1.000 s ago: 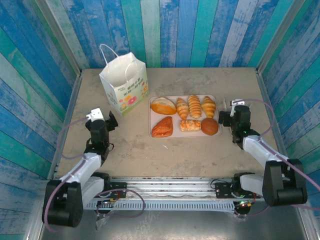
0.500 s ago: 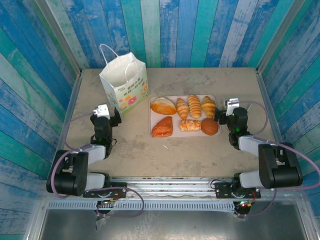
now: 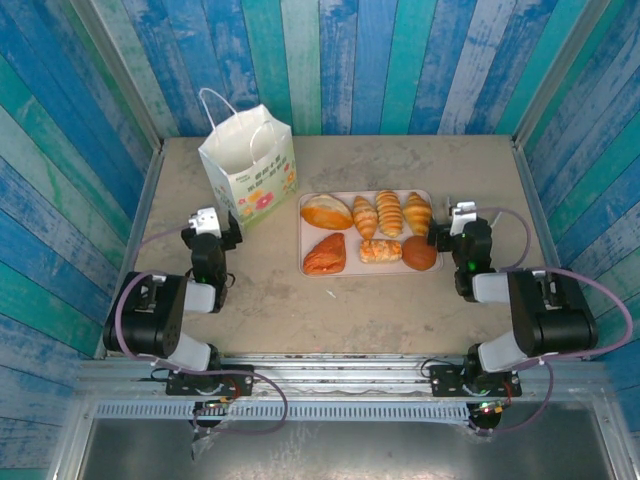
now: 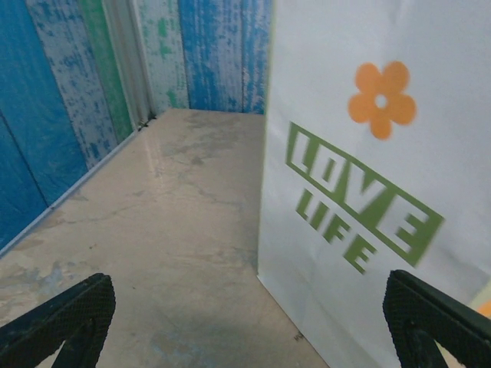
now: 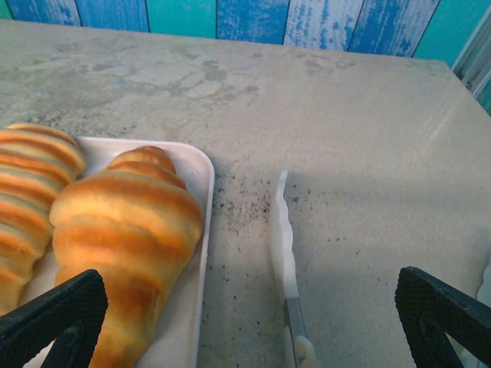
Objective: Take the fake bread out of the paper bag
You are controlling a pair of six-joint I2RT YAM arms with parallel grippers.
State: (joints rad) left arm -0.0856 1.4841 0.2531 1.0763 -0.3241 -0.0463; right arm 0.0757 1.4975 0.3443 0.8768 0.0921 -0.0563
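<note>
The white paper bag (image 3: 250, 170) stands upright at the back left with its mouth open. In the left wrist view its printed side (image 4: 368, 192) fills the right half. Several pieces of fake bread (image 3: 385, 215) lie on a pale pink tray (image 3: 353, 266) at mid-table. My left gripper (image 3: 215, 228) hovers above the table just in front of the bag, open and holding nothing (image 4: 245, 330). My right gripper (image 3: 452, 228) sits at the tray's right edge, open and holding nothing (image 5: 245, 322). A croissant (image 5: 123, 230) lies just to its left.
One arm of a pair of white tongs lies on the table between my right fingers, beside the tray rim (image 5: 205, 222). Blue and green plank walls (image 3: 350, 60) close in the table on three sides. Both arms are folded back over their bases.
Both arms have shifted slightly toward the back wall. The left gripper slid slightly toward the bag, the right one slightly toward the tray. Both stayed open.
</note>
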